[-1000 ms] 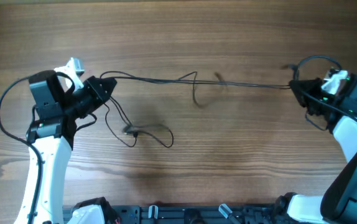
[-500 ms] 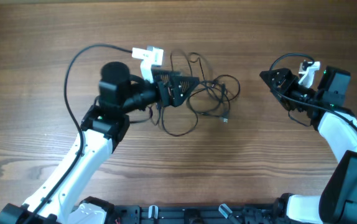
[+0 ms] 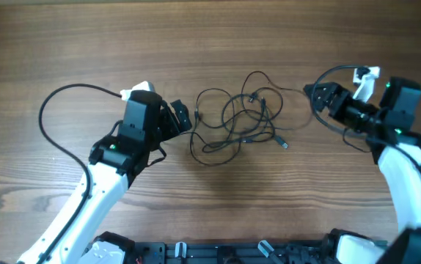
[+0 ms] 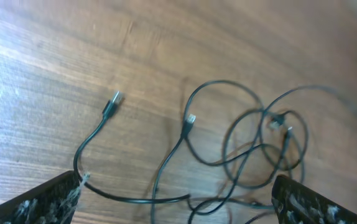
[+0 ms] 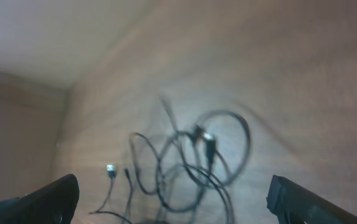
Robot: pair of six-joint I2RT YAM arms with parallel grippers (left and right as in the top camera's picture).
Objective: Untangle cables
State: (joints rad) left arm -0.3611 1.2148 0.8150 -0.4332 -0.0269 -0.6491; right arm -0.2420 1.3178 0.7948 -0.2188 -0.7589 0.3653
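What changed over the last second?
Both let go: the left claw and right claw now stand open. The cables, earlier stretched taut between them, lie in loose loops mid-table. The left claw swung in toward the centre and the right edged inward. The table is unchanged.

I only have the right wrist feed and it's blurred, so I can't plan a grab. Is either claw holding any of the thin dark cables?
Observer: No. Overhead, the thin dark cables lie in a loose tangle on the wooden table, between the open left claw and the open right claw; neither grips them.
Operator: Any free plug ends?
Observer: The left wrist view shows a small metal-tipped plug lying clear of the loops, at the tangle's edge.
Operator: Anything on my side?
Observer: Overhead, another plug end pokes out of the tangle toward the right arm.
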